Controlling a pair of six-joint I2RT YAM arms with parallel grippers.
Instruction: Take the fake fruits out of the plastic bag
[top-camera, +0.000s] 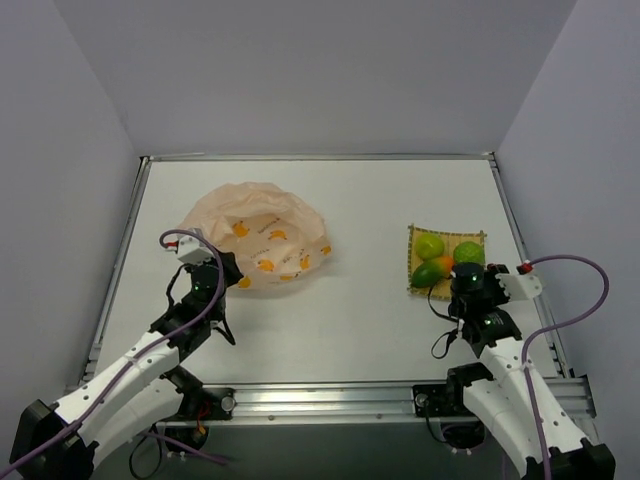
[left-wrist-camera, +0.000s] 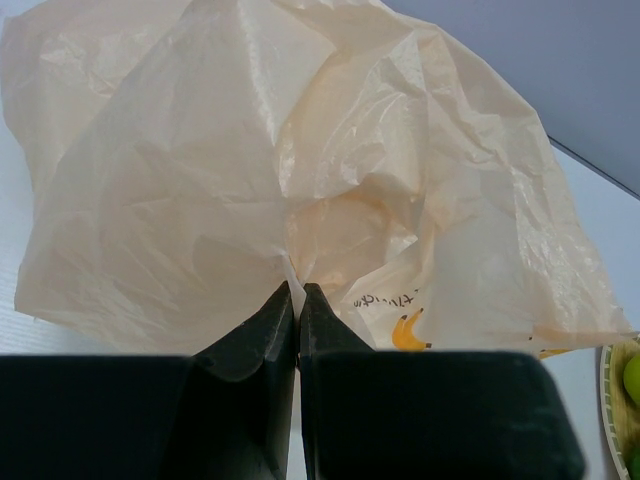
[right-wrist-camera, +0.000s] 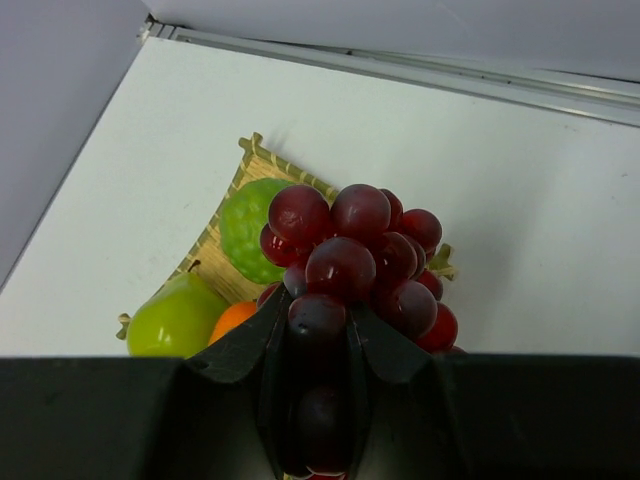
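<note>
The plastic bag lies crumpled at the table's left, peach-beige with banana prints. My left gripper is at its near edge, and in the left wrist view the gripper is shut on a fold of the bag. My right gripper is over the near edge of the yellow mat. In the right wrist view it is shut on the dark purple grape bunch. Two lime-green fruits and the mango-like one lie on the mat.
The right wrist view shows the woven mat under the grapes, with a bumpy lime-green fruit and the green-and-orange mango-like fruit on it. Grey walls enclose the white table on three sides.
</note>
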